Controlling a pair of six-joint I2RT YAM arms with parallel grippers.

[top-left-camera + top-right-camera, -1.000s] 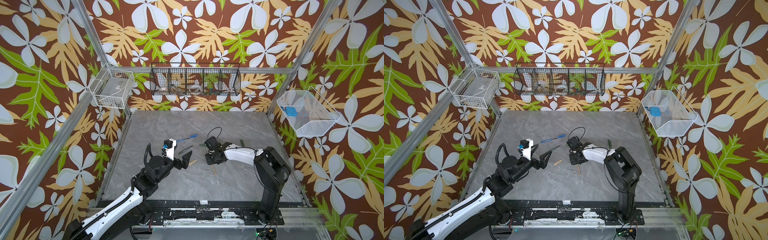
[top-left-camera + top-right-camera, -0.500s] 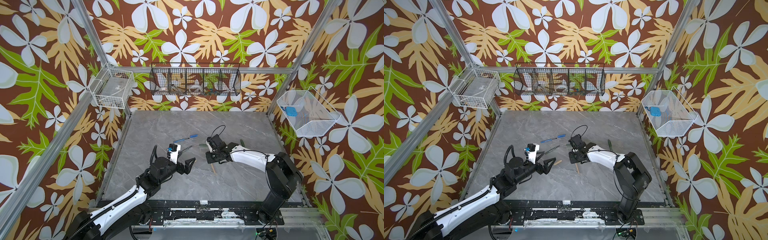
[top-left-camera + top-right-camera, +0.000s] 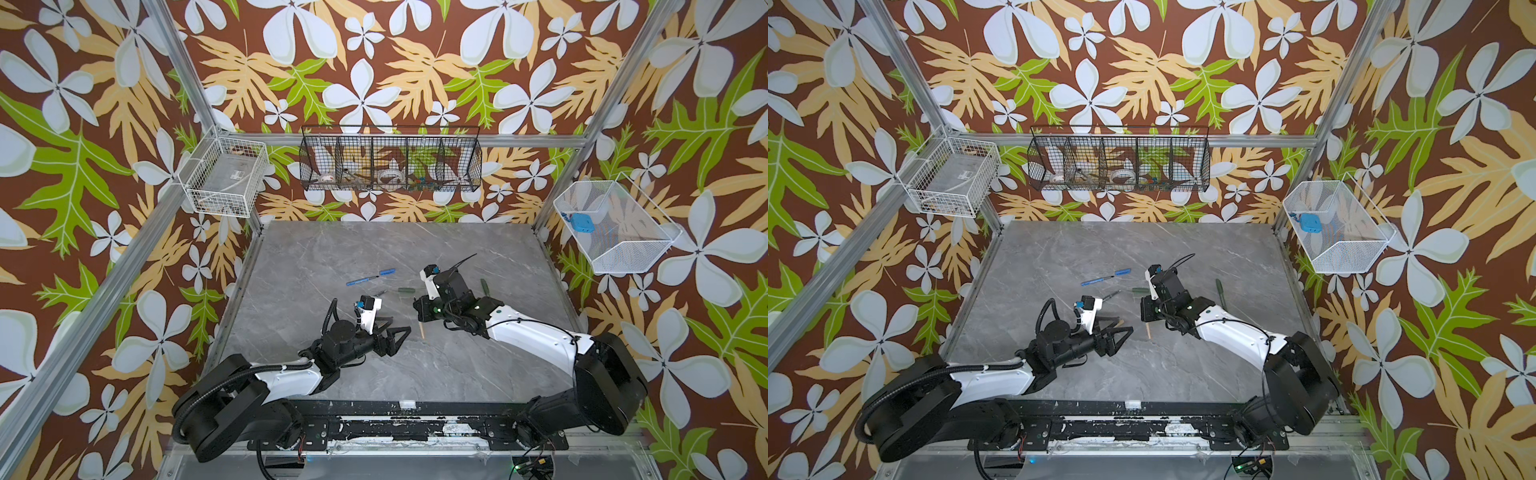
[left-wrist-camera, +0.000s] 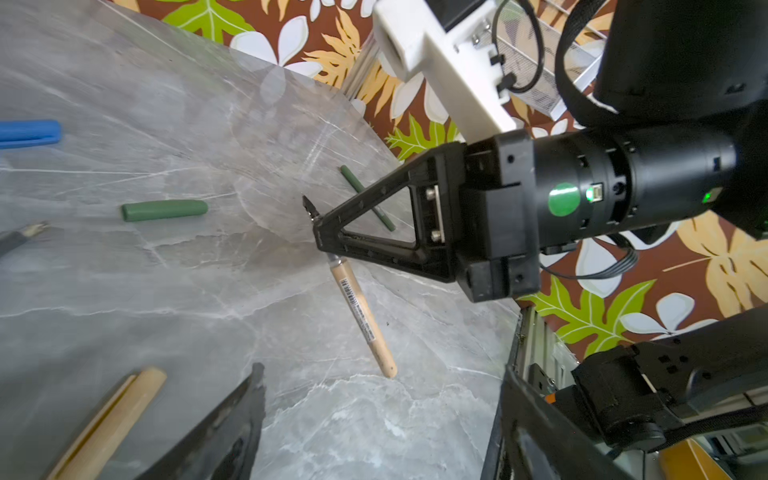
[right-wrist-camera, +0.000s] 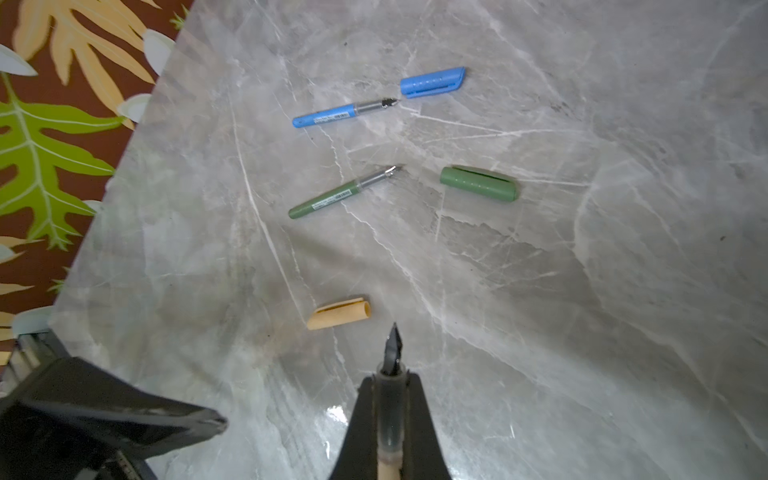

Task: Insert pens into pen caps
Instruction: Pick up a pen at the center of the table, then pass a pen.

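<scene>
Right hand (image 5: 390,380) pinching tan pen (image 4: 361,316) near its nib, left hand (image 3: 398,325) spread wide, empty, tan cap (image 5: 338,315) just beside it

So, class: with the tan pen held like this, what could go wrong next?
1. The right jaws pinch the tan pen close to its nib; the cap may hit them before seating.
2. The tan cap lies loose, the left jaws open: a push could slide it away.
</scene>
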